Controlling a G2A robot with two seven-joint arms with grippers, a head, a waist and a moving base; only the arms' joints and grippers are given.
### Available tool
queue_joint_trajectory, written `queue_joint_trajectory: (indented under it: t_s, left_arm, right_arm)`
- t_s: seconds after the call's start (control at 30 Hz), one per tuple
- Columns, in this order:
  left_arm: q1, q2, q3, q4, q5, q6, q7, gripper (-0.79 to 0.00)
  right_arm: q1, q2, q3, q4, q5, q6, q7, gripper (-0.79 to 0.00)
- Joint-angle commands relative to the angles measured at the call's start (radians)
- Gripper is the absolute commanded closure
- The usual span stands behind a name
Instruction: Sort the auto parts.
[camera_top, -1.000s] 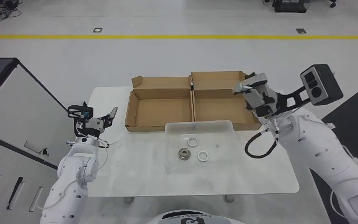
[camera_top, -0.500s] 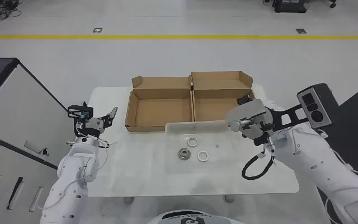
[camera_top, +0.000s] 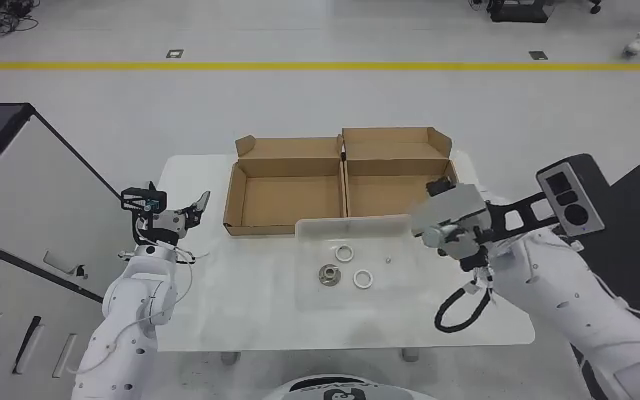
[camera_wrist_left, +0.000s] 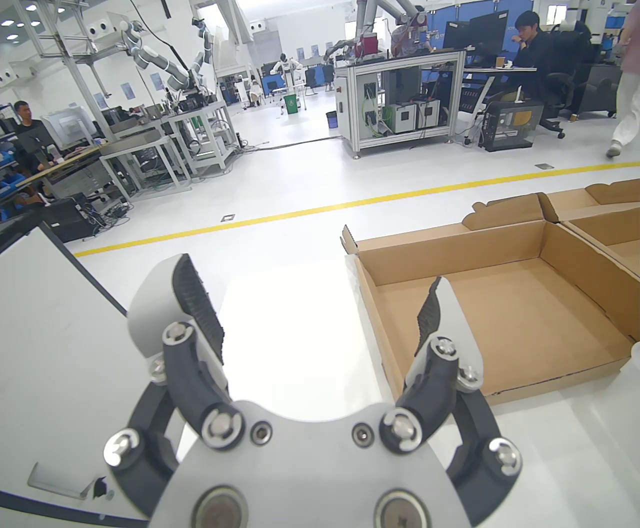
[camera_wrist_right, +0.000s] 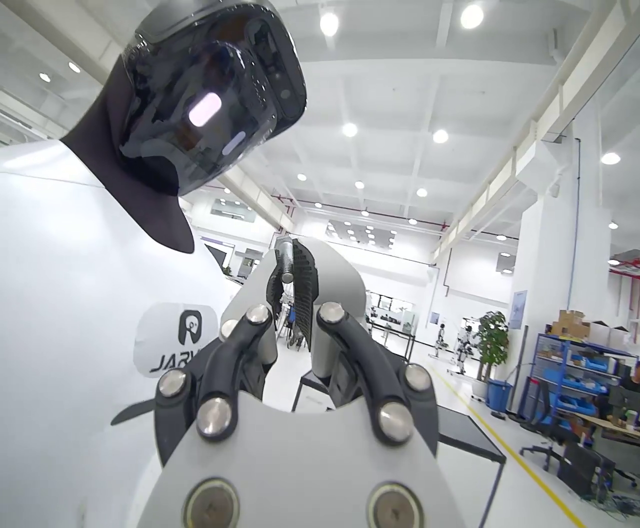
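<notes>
Right gripper, seen from its own wrist camera, with its two ribbed fingers drawn almost together on a small metal pin, the only part lifted out of the tray. The pin is a short, slim cylinder of dull grey metal with a brighter, rounded end. Its long axis runs along the length of the fingers rather than across them, and the brighter end lies between the fingers, pointing back toward the wrist. The lower end of the pin shows in the gap between the pads. In the top view this gripper is raised over the near right corner of the right cardboard box, just beside the right end of the clear tray; the pin itself is too small to make out there. The tray lies on the white table, touching the front walls of the right box and the left cardboard box, which stand side by side with their flaps open. Inside the tray lie two white rings, a round grey metal part and one tiny pale piece. Left gripper is at the table's left edge, well apart from the left box, its fingers spread wide with nothing between them.
</notes>
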Motion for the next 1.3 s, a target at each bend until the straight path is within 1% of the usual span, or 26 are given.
queue_joint_trajectory:
  t_s: [0.0, 0.2, 0.37, 0.43, 0.5, 0.6, 0.67, 0.77, 0.87, 1.0, 1.13, 1.27]
  left_arm:
    - [0.000, 0.000, 0.000, 0.000, 0.000, 0.000, 0.000, -0.785]
    - [0.000, 0.000, 0.000, 0.000, 0.000, 0.000, 0.000, -0.785]
    - [0.000, 0.000, 0.000, 0.000, 0.000, 0.000, 0.000, -0.785]
    - [0.000, 0.000, 0.000, 0.000, 0.000, 0.000, 0.000, -0.785]
    - [0.000, 0.000, 0.000, 0.000, 0.000, 0.000, 0.000, -0.785]
    - [0.000, 0.000, 0.000, 0.000, 0.000, 0.000, 0.000, -0.785]
    - [0.000, 0.000, 0.000, 0.000, 0.000, 0.000, 0.000, -0.785]
    - [0.000, 0.000, 0.000, 0.000, 0.000, 0.000, 0.000, -0.785]
    - [0.000, 0.000, 0.000, 0.000, 0.000, 0.000, 0.000, -0.785]
    - [0.000, 0.000, 0.000, 0.000, 0.000, 0.000, 0.000, -0.785]
    - [0.000, 0.000, 0.000, 0.000, 0.000, 0.000, 0.000, -0.785]
    - [0.000, 0.000, 0.000, 0.000, 0.000, 0.000, 0.000, -0.785]
  right_arm:
    - [-0.015, -0.008, -0.001, -0.020, 0.018, -0.002, -0.008, 0.000]
    - [-0.062, -0.037, 0.003, -0.074, 0.064, 0.002, -0.015, 0.000]
    - [-0.086, -0.060, 0.013, -0.077, 0.046, -0.002, -0.002, 0.000]
    - [-0.087, -0.065, 0.018, -0.061, 0.013, 0.008, 0.052, 0.000]
    - [-0.082, -0.064, 0.023, -0.048, -0.023, 0.005, 0.152, 0.000]
    - [-0.080, -0.064, 0.026, -0.044, -0.008, -0.002, 0.251, 0.000]
    - [-0.079, -0.065, 0.028, -0.050, 0.013, -0.002, 0.296, 0.000]
    - [-0.081, -0.070, 0.029, -0.060, 0.052, -0.002, 0.324, 0.000]
    - [-0.085, -0.080, 0.023, -0.075, 0.087, -0.002, 0.318, 0.000]
    - [-0.083, -0.098, 0.003, -0.096, 0.131, -0.002, 0.280, 0.000]
    - [-0.079, -0.123, -0.015, -0.109, 0.162, -0.002, 0.196, 0.000]
    - [-0.075, -0.151, -0.023, -0.102, 0.141, -0.002, 0.119, 0.000]
